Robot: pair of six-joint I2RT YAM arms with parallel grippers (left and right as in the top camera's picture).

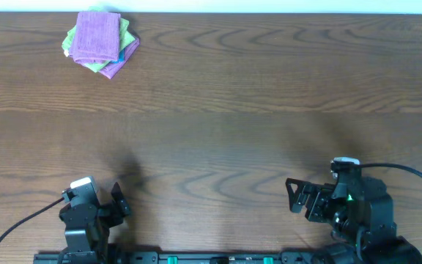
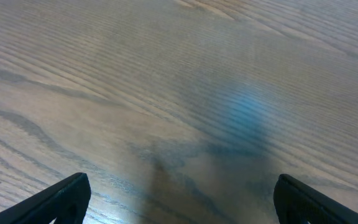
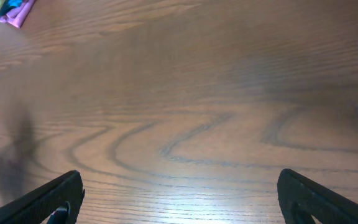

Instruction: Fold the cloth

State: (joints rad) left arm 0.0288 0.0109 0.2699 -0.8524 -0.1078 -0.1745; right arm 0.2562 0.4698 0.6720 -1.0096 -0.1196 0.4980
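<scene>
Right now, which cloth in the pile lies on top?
The purple cloth with its whole face showing; the green cloth, blue cloth and a second purple one only peek out beneath it.

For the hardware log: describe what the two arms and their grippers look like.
Both arms are black and blocky. The left arm has a white cap and a black cable; the right arm has a white cap, a green light and a black cable. The left gripper and right gripper each have two black tapered fingers.
</scene>
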